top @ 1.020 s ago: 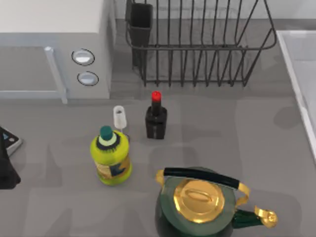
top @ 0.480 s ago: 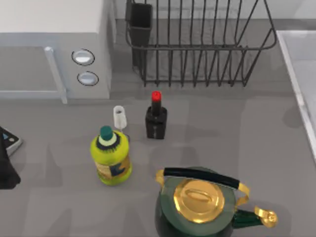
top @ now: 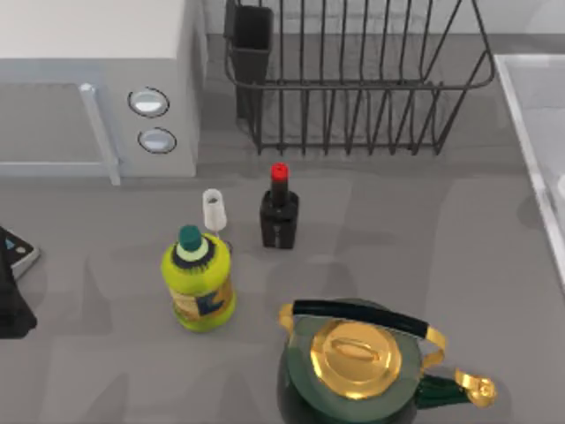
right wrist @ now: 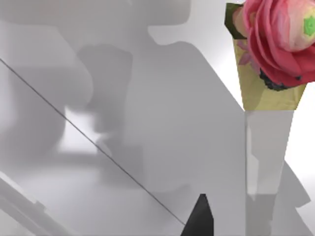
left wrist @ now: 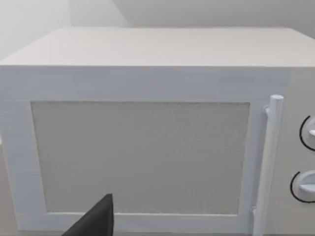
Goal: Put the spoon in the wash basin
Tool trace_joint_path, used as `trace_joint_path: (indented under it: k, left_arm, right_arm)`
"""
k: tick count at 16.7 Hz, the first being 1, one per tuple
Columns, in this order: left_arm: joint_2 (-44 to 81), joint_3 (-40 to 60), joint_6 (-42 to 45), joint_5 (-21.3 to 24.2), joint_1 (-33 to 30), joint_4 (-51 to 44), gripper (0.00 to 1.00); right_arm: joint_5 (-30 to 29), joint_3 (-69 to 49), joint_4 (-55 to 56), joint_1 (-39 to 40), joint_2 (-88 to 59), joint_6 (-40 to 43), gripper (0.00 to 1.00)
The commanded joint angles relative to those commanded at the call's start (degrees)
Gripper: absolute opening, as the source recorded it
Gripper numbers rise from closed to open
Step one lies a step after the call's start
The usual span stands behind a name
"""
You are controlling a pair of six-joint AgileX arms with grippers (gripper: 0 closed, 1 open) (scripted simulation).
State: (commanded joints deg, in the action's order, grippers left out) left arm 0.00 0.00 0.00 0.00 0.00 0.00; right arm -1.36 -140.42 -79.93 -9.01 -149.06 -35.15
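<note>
A grey kitchen surface (top: 371, 221) seen from above. The spoon (top: 214, 210) is small and white. It lies left of centre on the surface, just beyond a yellow bottle (top: 199, 283) with a green cap and just left of a small dark bottle (top: 279, 216) with a red cap. Nothing holds it.

The wash basin (top: 540, 97) is pale and recessed, with a lighter straight rim. It sits at the far right edge of the surface, well apart from the spoon. A black wire dish rack (top: 353, 79) stands at the far side between them. A dark green kettle (top: 353, 367) with a gold lid stands at the near edge. A white microwave (top: 97, 79) fills the far left corner.

Our left arm (top: 11, 305) is a dark shape at the left edge of the surface, well to the left of the spoon. From its wrist camera, a dark tip of the left tool (left wrist: 96, 221) shows in front of the microwave door (left wrist: 140, 157). We cannot tell whether it is open or closed.

From the right wrist camera, a dark tip of the right tool (right wrist: 199, 219) shows over pale grey planes. Beyond it is a pink flower (right wrist: 278, 34) in a yellowish paper cone. We cannot tell whether this tool is open or closed, nor how it stands relative to the spoon.
</note>
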Motion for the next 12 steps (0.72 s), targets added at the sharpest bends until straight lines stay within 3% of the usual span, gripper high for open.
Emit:
trace_joint_path:
  k: [1,12]
  left_arm:
    - [0.00,0.00,0.00,0.00,0.00,0.00,1.00]
    - [0.00,0.00,0.00,0.00,0.00,0.00,1.00]
  right_arm:
    - [0.00,0.00,0.00,0.00,0.00,0.00,0.00]
    - [0.00,0.00,0.00,0.00,0.00,0.00,0.83]
